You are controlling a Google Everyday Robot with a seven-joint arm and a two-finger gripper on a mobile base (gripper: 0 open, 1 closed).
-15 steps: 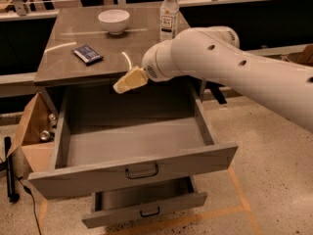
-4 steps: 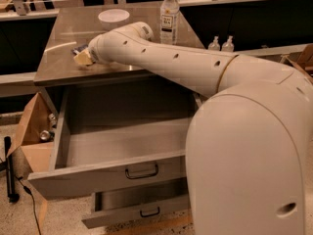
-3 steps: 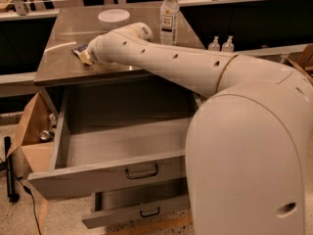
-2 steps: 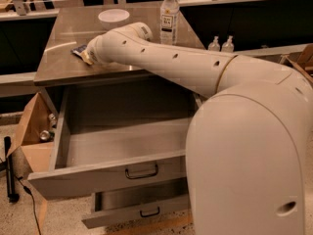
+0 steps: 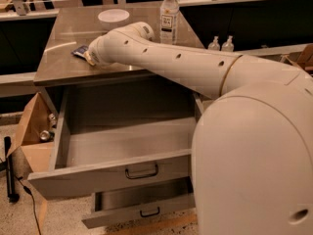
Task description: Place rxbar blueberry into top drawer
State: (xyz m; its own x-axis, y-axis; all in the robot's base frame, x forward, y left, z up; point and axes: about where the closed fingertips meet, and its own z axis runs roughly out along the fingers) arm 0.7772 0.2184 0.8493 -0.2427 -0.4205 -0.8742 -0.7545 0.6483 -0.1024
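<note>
The rxbar blueberry [image 5: 79,50], a dark navy bar, lies flat on the grey countertop near its left side; only its left end shows past my arm. My gripper [image 5: 88,57] is down on the countertop right at the bar's right end, mostly hidden behind my white wrist. The top drawer [image 5: 68,136], large and grey, is pulled wide open below the counter and holds nothing. Its dark handle [image 5: 142,172] sits centred on the front panel.
A white bowl [image 5: 113,16] and a clear water bottle [image 5: 169,10] stand at the back of the countertop [image 5: 63,67]. A smaller lower drawer [image 5: 142,207] is slightly open. A cardboard box [image 5: 29,131] sits on the floor at left. My arm's body fills the right side.
Five seconds ago my gripper hung over the drawer's back edge; it has moved left and back onto the countertop at the bar. Over the last second it has hardly moved.
</note>
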